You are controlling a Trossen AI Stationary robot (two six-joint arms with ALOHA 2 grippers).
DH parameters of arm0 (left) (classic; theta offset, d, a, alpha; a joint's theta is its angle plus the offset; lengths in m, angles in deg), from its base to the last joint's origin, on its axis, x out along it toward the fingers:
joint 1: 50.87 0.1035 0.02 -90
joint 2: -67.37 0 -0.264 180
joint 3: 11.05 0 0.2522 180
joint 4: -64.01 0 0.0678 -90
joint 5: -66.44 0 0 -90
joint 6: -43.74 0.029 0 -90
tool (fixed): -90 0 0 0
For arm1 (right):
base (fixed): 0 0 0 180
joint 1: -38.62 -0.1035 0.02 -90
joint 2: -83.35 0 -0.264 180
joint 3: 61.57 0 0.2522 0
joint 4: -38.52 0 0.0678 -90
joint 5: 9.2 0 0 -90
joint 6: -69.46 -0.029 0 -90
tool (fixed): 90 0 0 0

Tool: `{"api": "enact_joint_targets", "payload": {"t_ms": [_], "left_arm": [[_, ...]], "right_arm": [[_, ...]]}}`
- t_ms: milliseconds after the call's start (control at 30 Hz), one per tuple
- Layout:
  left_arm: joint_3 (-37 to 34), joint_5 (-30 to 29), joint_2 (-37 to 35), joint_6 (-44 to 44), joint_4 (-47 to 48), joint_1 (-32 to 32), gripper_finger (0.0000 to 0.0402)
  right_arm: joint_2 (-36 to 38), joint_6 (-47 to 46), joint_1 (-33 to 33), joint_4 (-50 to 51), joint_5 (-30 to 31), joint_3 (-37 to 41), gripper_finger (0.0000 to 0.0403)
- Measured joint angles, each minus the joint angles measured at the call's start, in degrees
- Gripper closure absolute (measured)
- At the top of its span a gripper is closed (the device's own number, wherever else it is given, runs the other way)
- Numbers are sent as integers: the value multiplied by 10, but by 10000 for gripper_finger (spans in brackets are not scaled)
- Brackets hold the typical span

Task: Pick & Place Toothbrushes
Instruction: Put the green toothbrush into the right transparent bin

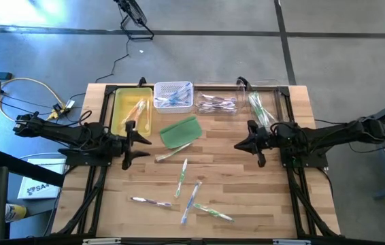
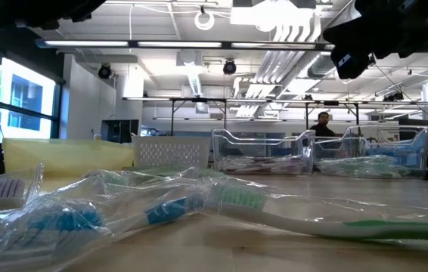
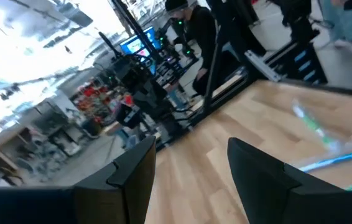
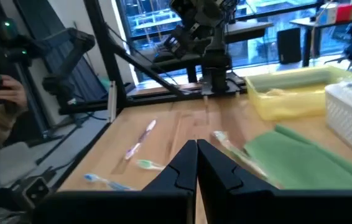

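Observation:
Several loose toothbrushes (image 1: 191, 196) lie flat on the wooden table's near half, some in clear wrappers; the low view shows wrapped ones (image 2: 161, 208) close up. One more (image 1: 172, 152) lies at the near edge of the flat green pad (image 1: 180, 131). My left gripper (image 1: 145, 143) hovers open at the table's left, just left of that pad; its wrist view shows the open gripper (image 3: 191, 146) with a blue toothbrush (image 3: 331, 158) ahead. My right gripper (image 1: 239, 145) hovers shut at the right, its wrist view showing the gripper (image 4: 196, 144) pointing toward the toothbrushes (image 4: 140, 138).
Along the far edge stand a yellow tray (image 1: 119, 112), a white mesh basket (image 1: 173, 86), and two clear bins (image 1: 216, 95) (image 1: 274, 95), all holding toothbrushes. Black frame rails run down both table sides. A person's hand (image 4: 5, 93) shows beyond the table.

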Motion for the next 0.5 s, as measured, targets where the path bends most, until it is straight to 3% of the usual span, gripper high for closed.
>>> {"api": "enact_joint_targets", "payload": {"t_ms": [500], "left_arm": [[0, 7, 0, -25, 0, 0, 208]], "right_arm": [[-1, -12, -7, 8, 5, 0, 400]]}}
